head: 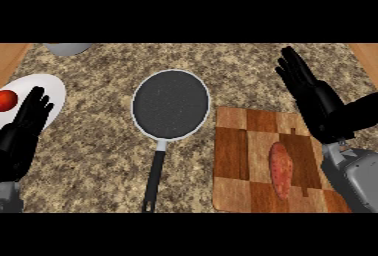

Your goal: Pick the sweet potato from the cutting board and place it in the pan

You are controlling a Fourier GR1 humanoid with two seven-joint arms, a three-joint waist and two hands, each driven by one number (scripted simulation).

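A reddish-brown sweet potato [280, 170] lies lengthwise on the wooden cutting board [236, 150] at the lower right. The dark round pan [171, 104] with a pale rim sits in the middle of the counter, its black handle [154, 177] pointing toward me. My right hand [314, 97] is open, fingers straight and pointing away, above the board's far right corner and apart from the sweet potato. At the left edge my left hand [22, 132] rests open with fingers up, overlapping the white plate.
A white plate [44, 87] at the far left holds a red tomato [7, 100]. A grey bowl's rim [68, 48] shows at the top left. Speckled granite counter [88, 150] lies between plate, pan and board.
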